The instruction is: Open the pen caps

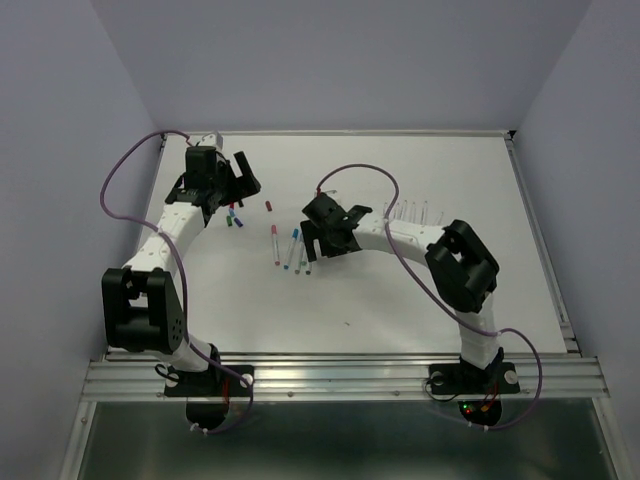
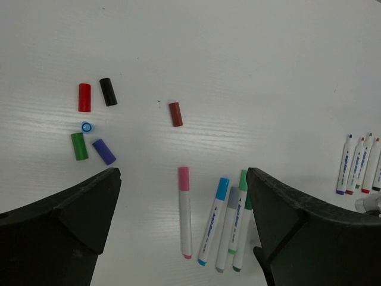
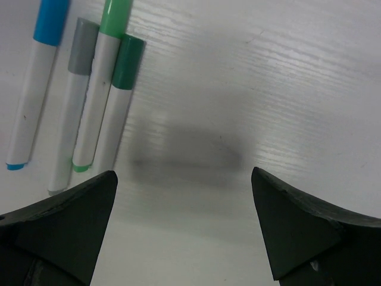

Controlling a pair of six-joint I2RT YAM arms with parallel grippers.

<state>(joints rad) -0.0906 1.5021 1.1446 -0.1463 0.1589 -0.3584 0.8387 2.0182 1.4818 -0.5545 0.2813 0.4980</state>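
- Left gripper (image 2: 183, 177): jaws spread wide and empty, hovering over the table (image 2: 268, 65). Judged ready to take one end of a pen.
- Right gripper (image 3: 184, 174): likewise agape and holding nothing, low enough to cast a soft shadow. The nearest pens lie at ten o'clock of its gap.
- Capped pens: pink pen (image 2: 186, 220), blue pen (image 2: 211, 229), grey pen (image 2: 225, 235) and two green pens (image 2: 240, 229) lie nearly parallel at six o'clock of the left wrist view. They are slim, smooth white barrels, apparently grouped as work remaining.
- Loose caps: red cap (image 2: 84, 97), black cap (image 2: 108, 92), green cap (image 2: 79, 146) and purple cap (image 2: 103, 151) cluster at ten o'clock, and the brown cap (image 2: 175, 114) lies apart. They are short glossy cylinders. A small blue cap (image 2: 87, 126) stands on end, its hollow bore showing.
- Uncapped pens (image 2: 357, 164): a tidy row at three o'clock with tips bared, judged to be the finished lot.
- Table: white, matte, faintly grained.
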